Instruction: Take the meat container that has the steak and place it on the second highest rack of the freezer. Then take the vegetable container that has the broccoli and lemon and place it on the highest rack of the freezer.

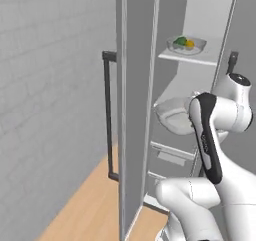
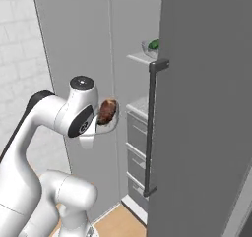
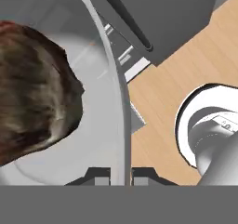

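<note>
My gripper (image 3: 114, 177) is shut on the rim of the clear meat container (image 3: 122, 102). The reddish-brown steak (image 3: 32, 93) lies inside it. From the left base the container (image 1: 172, 116) hangs outside the open freezer (image 1: 170, 15), just in front of the second white rack (image 1: 175, 91). From the right base the steak (image 2: 107, 111) and its container (image 2: 106, 127) sit beside my wrist. The vegetable container (image 1: 186, 46) with the broccoli (image 1: 180, 41) and the lemon (image 1: 190, 44) stands on the highest rack (image 1: 187, 59). That broccoli (image 2: 154, 44) peeks past the door edge.
The freezer door (image 1: 135, 110) stands open at the left with its dark bar handle (image 1: 107, 115). A grey panel (image 2: 206, 108) with another dark handle (image 2: 151, 128) stands on the right. Grey drawers (image 2: 137, 147) lie below the racks. Wooden floor (image 1: 85, 210) runs beneath.
</note>
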{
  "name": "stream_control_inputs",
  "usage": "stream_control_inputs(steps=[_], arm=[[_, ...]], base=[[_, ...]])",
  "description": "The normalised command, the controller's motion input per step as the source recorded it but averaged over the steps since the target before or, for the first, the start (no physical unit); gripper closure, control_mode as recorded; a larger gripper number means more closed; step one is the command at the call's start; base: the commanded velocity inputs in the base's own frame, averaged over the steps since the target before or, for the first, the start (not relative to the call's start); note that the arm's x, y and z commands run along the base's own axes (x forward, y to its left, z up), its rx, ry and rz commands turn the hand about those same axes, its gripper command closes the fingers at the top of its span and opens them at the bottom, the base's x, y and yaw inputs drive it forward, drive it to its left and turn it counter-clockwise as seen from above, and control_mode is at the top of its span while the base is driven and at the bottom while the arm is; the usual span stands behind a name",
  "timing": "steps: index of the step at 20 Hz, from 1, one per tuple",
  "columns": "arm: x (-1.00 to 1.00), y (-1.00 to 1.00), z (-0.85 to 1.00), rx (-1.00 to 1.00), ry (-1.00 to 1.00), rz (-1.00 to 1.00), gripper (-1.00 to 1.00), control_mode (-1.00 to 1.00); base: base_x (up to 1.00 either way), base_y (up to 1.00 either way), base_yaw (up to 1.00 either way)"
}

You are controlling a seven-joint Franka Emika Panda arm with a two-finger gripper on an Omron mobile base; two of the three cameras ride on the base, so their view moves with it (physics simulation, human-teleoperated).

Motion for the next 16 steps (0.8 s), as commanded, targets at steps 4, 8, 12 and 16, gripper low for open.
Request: stream_control_inputs(steps=[4, 8, 12, 16], arm=[[0.00, 0.00, 0.00, 0.00, 0.00, 0.00, 1.00, 1.00], [0.00, 0.00, 0.00, 0.00, 0.00, 0.00, 1.00, 1.00], [0.00, 0.00, 0.00, 0.00, 0.00, 0.00, 1.00, 1.00], [0.00, 0.00, 0.00, 0.00, 0.00, 0.00, 1.00, 1.00]], base=[[0.43, 0.07, -0.49], [0.47, 0.18, -0.45], [0.48, 0.66, -0.44], [0.53, 0.68, -0.33]])
